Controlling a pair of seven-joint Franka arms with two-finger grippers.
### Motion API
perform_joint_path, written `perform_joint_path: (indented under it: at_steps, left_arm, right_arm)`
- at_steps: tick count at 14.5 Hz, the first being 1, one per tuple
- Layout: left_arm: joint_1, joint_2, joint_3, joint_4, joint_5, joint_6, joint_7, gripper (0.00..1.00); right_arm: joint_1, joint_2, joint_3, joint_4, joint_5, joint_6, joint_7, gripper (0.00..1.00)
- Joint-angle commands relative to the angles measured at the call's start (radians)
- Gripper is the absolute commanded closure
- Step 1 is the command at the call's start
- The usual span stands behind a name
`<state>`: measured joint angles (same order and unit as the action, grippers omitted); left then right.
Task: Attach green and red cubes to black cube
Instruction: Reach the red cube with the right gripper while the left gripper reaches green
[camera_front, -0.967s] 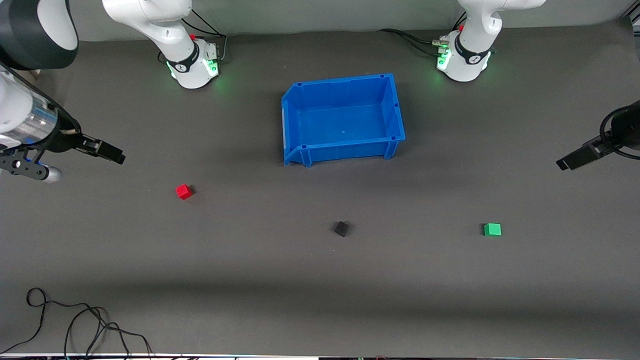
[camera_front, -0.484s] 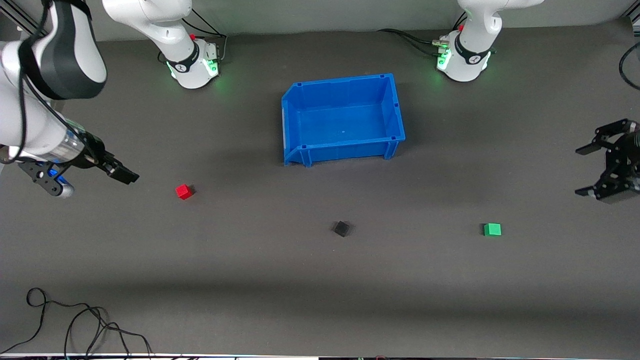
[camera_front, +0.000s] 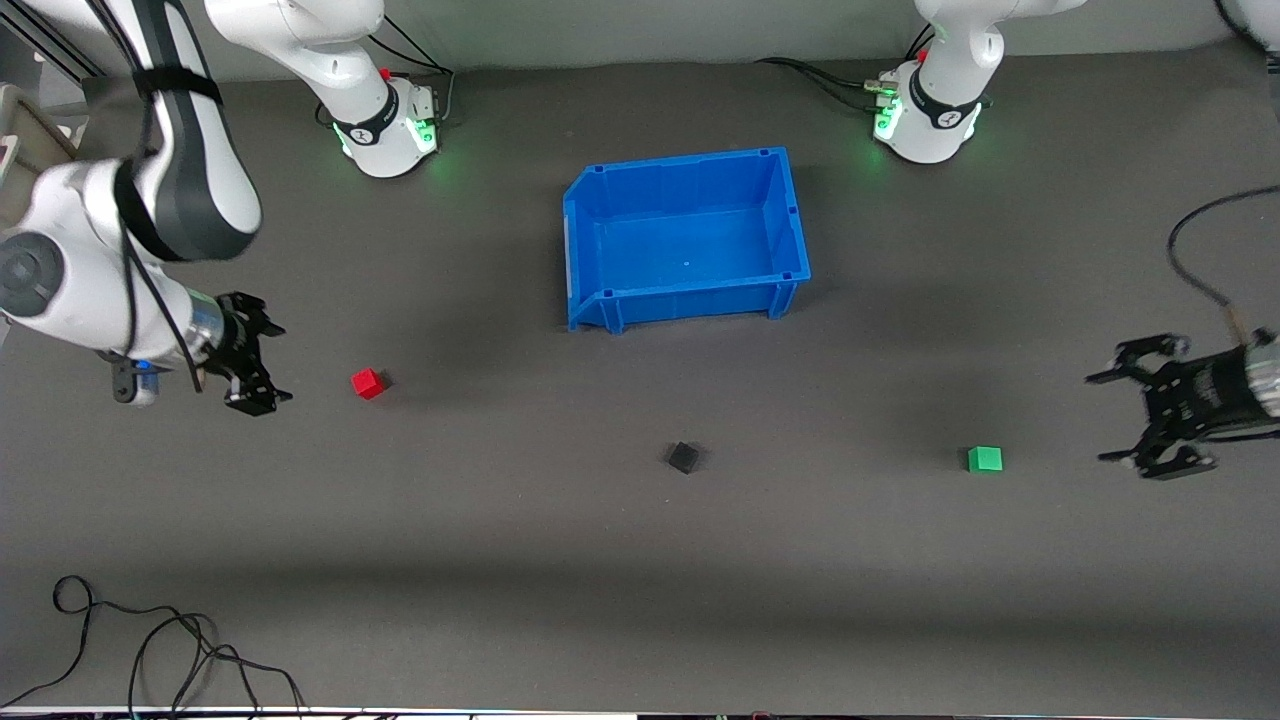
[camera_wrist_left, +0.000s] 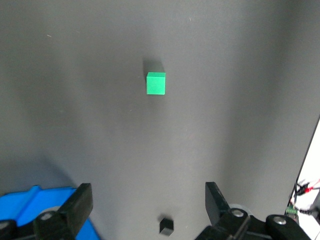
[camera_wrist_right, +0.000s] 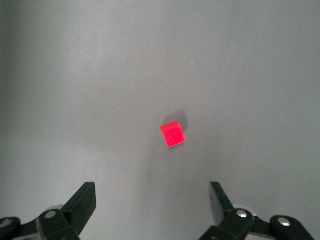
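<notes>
The red cube (camera_front: 368, 383) lies on the dark table toward the right arm's end. The black cube (camera_front: 683, 457) lies near the middle. The green cube (camera_front: 985, 459) lies toward the left arm's end. My right gripper (camera_front: 275, 362) is open and empty high above the table, coming down toward the red cube, which shows ahead of its fingers in the right wrist view (camera_wrist_right: 172, 135). My left gripper (camera_front: 1100, 418) is open and empty high above the table, coming down toward the green cube. The left wrist view shows the green cube (camera_wrist_left: 155, 83) and the black cube (camera_wrist_left: 166, 225).
A blue bin (camera_front: 790, 215) stands empty, farther from the front camera than the cubes; its corner shows in the left wrist view (camera_wrist_left: 30, 200). A loose black cable (camera_front: 150, 640) lies at the near edge toward the right arm's end.
Both arms have swung in from the table's ends toward their cubes. The right gripper is now coming down toward the red cube, the left toward the green cube, both still high above the table. The cubes have not moved.
</notes>
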<state>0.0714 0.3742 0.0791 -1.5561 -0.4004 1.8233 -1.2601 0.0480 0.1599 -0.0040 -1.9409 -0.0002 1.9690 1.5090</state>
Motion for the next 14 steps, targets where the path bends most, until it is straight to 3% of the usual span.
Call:
perform_joint_path:
  at_steps: [1, 4, 6, 10, 14]
  left_arm:
    - [0.002, 0.017, -0.002, -0.09, -0.084, 0.079, 0.086, 0.0]
    - [0.031, 0.086, -0.004, -0.113, -0.129, 0.132, 0.165, 0.0]
    - [0.033, 0.142, -0.004, -0.117, -0.164, 0.184, 0.214, 0.0]
    - [0.051, 0.224, -0.004, -0.122, -0.221, 0.231, 0.3, 0.0]
    - [0.062, 0.267, -0.005, -0.145, -0.262, 0.283, 0.378, 0.0]
  right_arm:
    - [0.003, 0.097, 0.001, 0.01, 0.009, 0.068, 0.189, 0.0]
    - [0.009, 0.177, 0.009, -0.003, 0.009, 0.143, 0.188, 0.01]
    - [0.009, 0.179, 0.009, -0.094, 0.008, 0.259, 0.172, 0.01]
    - [-0.011, 0.171, 0.002, -0.208, 0.011, 0.326, -0.183, 0.02]
    - [0.006, 0.153, 0.006, -0.236, 0.008, 0.318, -0.359, 0.02]
